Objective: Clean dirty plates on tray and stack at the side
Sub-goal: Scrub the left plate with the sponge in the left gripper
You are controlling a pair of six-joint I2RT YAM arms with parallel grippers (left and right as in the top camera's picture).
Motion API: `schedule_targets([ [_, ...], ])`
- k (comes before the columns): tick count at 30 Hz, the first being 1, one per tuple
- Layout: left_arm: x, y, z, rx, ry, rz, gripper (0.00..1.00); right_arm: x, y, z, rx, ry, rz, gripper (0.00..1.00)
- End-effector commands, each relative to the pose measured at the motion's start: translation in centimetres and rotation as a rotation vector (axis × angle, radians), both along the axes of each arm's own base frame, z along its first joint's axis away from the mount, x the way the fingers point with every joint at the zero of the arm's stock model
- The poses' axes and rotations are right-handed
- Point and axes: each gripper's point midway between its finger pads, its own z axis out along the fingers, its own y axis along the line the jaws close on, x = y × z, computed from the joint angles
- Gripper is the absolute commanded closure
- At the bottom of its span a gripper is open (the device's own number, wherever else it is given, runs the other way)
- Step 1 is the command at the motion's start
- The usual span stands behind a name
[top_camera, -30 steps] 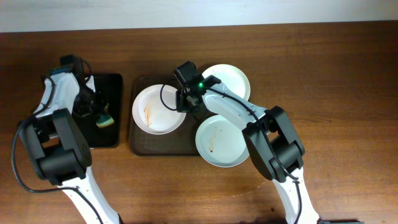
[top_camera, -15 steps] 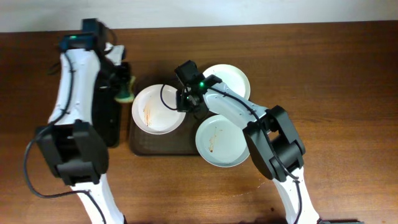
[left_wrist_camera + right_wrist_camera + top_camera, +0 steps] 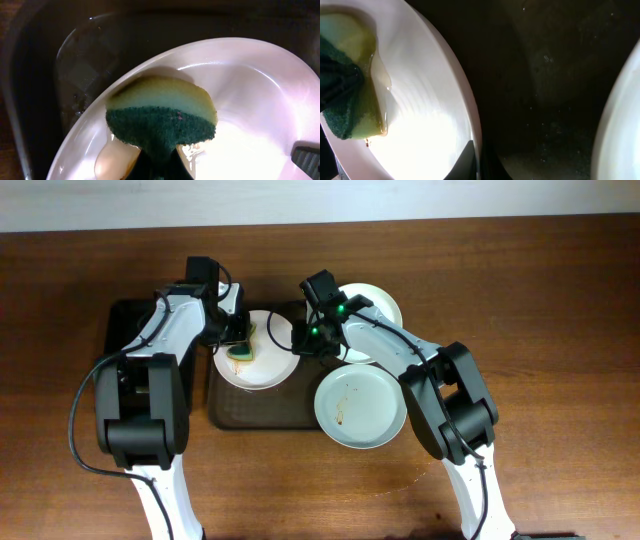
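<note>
Three white plates lie on the dark brown tray [image 3: 262, 412]: a left plate [image 3: 268, 368], a back right plate [image 3: 380, 302] and a front right plate [image 3: 362, 408] with brown smears. My left gripper [image 3: 238, 340] is shut on a yellow and green sponge [image 3: 243, 353] and presses it on the left plate; the left wrist view shows the sponge [image 3: 161, 116] on the plate [image 3: 250, 90]. My right gripper [image 3: 304, 346] is shut on the left plate's right rim [image 3: 476, 125], with one finger over the rim and one under it. The sponge [image 3: 350, 100] shows at the left of the right wrist view.
A smaller black tray [image 3: 122, 320] lies left of the brown tray, partly under my left arm. The back right plate's edge [image 3: 620, 120] is close to my right gripper. Brown wooden table [image 3: 540, 330] stretches to the right.
My left gripper has carried the sponge from the black tray rightward onto the left plate. My right gripper has stayed at that plate's right rim.
</note>
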Motion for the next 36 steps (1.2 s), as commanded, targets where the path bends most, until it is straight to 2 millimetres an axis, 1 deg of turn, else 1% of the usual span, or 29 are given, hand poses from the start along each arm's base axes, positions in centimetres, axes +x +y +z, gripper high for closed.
schedule_targets([
  [1,-5.9,0.2,-3.2,0.014,0.242,-0.005,0.99,-1.5,0.8,-1.2,0.023,0.046,0.047,0.96],
  [2,-7.6,0.5,-3.0,0.018,0.312,-0.004,0.99,-1.5,0.7,-1.2,0.021,0.045,0.046,0.96],
  [3,-8.8,0.5,-2.8,0.01,0.361,-0.025,0.99,-1.5,0.7,-1.2,0.021,0.045,0.046,0.96],
  [5,-10.0,0.2,-2.0,-0.012,0.409,-0.074,0.99,-1.5,0.7,-1.2,0.021,0.045,0.046,0.96],
  [6,-9.9,-0.1,-1.6,-0.032,0.409,-0.077,0.99,-1.5,0.7,-1.2,0.021,0.045,0.046,0.96],
  [7,-9.2,-0.6,-1.6,-0.059,0.379,-0.077,0.99,-1.5,0.8,-1.2,0.022,0.045,0.046,0.96],
  [9,-7.2,-0.9,-2.1,-0.064,0.308,-0.014,0.99,-1.5,0.7,-1.2,0.021,0.046,0.046,0.96],
  [10,-6.0,-0.4,-2.5,-0.026,0.271,0.046,0.99,-1.5,0.7,-1.2,0.021,0.046,0.046,0.96],
  [12,-4.6,0.8,-3.3,0.083,0.215,0.137,0.99,-1.5,0.7,-1.2,0.021,0.045,0.046,0.96],
  [14,-3.4,1.3,-3.7,0.183,0.142,0.139,0.99,-1.5,0.7,-1.3,0.019,0.044,0.044,0.96],
  [18,-2.2,2.1,-3.2,0.432,0.039,0.125,0.99,-1.5,0.7,-1.3,0.019,0.044,0.044,0.96],
  [19,-2.0,2.7,-2.8,0.504,0.014,0.18,0.99,-1.5,0.7,-1.3,0.019,0.044,0.044,0.96],
  [20,-1.6,2.9,-2.4,0.537,-0.007,0.197,0.99,-1.5,0.7,-1.3,0.018,0.044,0.045,0.96],
  [22,-0.5,2.8,-1.5,0.536,-0.044,0.209,0.99,-1.5,0.7,-1.3,0.018,0.044,0.045,0.96],
  [25,1.6,3.1,-0.9,0.508,-0.122,0.247,0.99,-1.5,0.7,-1.3,0.018,0.044,0.045,0.96],
  [27,2.1,3.4,-0.8,0.503,-0.14,0.261,0.99,-1.5,0.7,-1.3,0.018,0.044,0.045,0.96],
  [28,1.9,3.4,-0.9,0.499,-0.127,0.253,0.99,-1.5,0.7,-1.3,0.018,0.044,0.045,0.96],
  [30,-0.3,1.7,-2.0,0.419,-0.017,0.126,0.99,-1.5,0.7,-1.3,0.018,0.044,0.045,0.96],
  [31,-2.1,0.3,-2.6,0.34,0.062,0.048,0.99,-1.5,0.7,-1.3,0.018,0.044,0.045,0.96],
  [32,-4.1,-1.4,-2.9,0.236,0.144,-0.033,0.99,-1.5,0.7,-1.3,0.018,0.044,0.045,0.96],
  [33,-6.2,-3.9,-2.6,0.072,0.213,-0.16,0.99,-1.5,0.7,-1.3,0.019,0.044,0.045,0.96],
  [34,-7.1,-6.0,-1.9,-0.059,0.22,-0.265,0.99,-1.5,0.7,-1.3,0.019,0.044,0.045,0.96],
  [35,-7.4,-7.3,-1.4,-0.141,0.211,-0.311,0.99,-1.5,0.7,-1.3,0.019,0.045,0.045,0.96],
  [36,-7.1,-7.6,-1.3,-0.156,0.201,-0.313,0.99,-1.5,0.7,-1.3,0.018,0.045,0.045,0.96],
])
